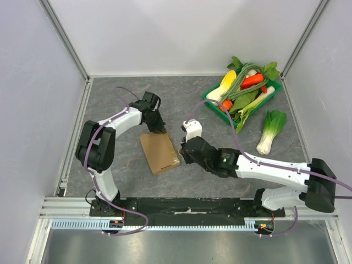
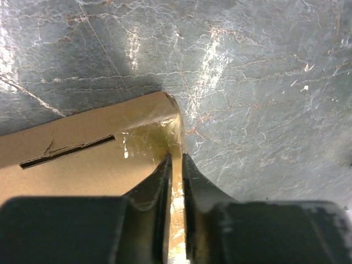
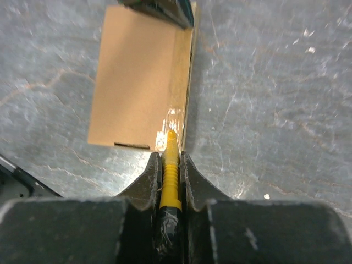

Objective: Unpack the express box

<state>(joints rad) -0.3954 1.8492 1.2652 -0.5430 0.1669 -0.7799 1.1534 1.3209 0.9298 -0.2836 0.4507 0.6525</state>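
At the middle of the grey table lies the express box, flat and closed, its long axis running roughly from 11 to 5 o'clock in the top view. At its 12 o'clock end the left gripper points down over a corner sealed with clear tape; the jaws stand a thin slit apart with the taped edge showing between them (whether they nip it or only rest on it I cannot tell). At the box's 3 o'clock side the right gripper pinches a yellow tool between its jaws, the tip still in the air, short of the taped seam. Toward 1 o'clock sits a green tray of vegetables, a bok choy just beside it on the table
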